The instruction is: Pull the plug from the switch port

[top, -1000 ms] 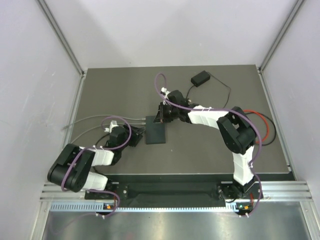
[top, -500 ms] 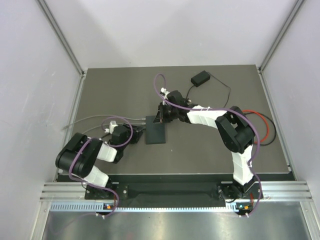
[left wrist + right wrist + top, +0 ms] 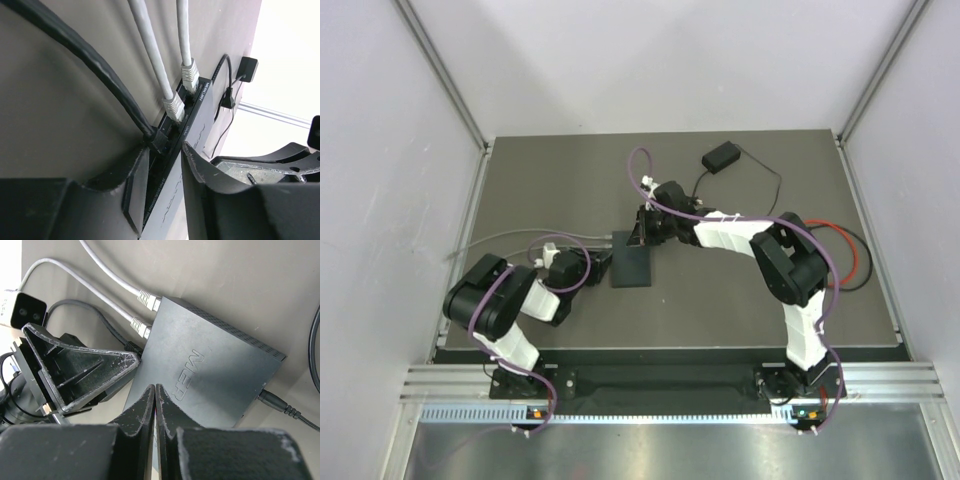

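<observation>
Currently, compared with the overhead view one second earlier, the left arm has swung its elbow up from the near-left corner of the desk and carried the left claw closer to the port edge of the switch. The right arm and the switch show no visible displacement over the same interval. The switch lies flat near the centre of the desk, its sockets facing the left arm. In the left wrist view the left claw is released. Its jaws stand apart and straddle the near corner of the port edge, and the black plug sits just ahead of the fingertips, not between them. That plug is seated in its socket, as are the two grey Ethernet plugs farther along the same edge. The right claw is clenched on nothing, fingers pressed together, with its tips at the top face of the switch. This probably braces the housing, though contact force cannot be confirmed. Assessment: the change completes most of the approach only, and no extraction has begun. The black plug is the likely target, being nearest the jaws. The left claw must advance slightly, clamp the plug body rather than its cable, and then draw straight out from the socket.
</observation>
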### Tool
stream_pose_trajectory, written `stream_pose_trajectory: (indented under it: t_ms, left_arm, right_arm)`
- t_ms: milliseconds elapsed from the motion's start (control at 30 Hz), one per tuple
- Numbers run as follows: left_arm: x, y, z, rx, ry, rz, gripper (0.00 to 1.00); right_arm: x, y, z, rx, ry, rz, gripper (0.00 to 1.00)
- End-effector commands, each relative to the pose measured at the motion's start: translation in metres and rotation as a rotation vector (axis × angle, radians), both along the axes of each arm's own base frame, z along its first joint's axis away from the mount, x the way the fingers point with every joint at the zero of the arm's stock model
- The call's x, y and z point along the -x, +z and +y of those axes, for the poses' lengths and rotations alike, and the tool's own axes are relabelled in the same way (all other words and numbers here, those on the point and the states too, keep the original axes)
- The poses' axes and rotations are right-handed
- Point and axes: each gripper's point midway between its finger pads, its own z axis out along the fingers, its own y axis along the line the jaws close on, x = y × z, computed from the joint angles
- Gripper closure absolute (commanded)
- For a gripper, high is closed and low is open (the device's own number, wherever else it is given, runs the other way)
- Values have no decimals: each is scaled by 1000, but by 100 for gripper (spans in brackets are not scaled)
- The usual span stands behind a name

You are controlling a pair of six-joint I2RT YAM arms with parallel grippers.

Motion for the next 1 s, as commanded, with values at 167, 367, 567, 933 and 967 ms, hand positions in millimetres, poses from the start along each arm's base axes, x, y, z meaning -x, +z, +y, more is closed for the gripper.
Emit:
stream_pose_trajectory:
  t_ms: [167,367,567,933,967]
  left_arm:
    - [1,-10,6,-27,38,19,72]
    - [0,-8,6,3,52,1,65]
    - [0,-17,3,18,50,30,65]
    - [3,-26,8,-3,67,57,83]
    - [3,-27,8,-4,67,58,87]
  right_arm:
    - [-4,7,15,-34,19,-37,98]
    - [-3,3,15,-31,25,-31,98]
    - [-2,3,15,-25,30,-30,99]
    - [0,2,14,-18,38,-26,99]
    - [0,2,14,-16,39,-26,99]
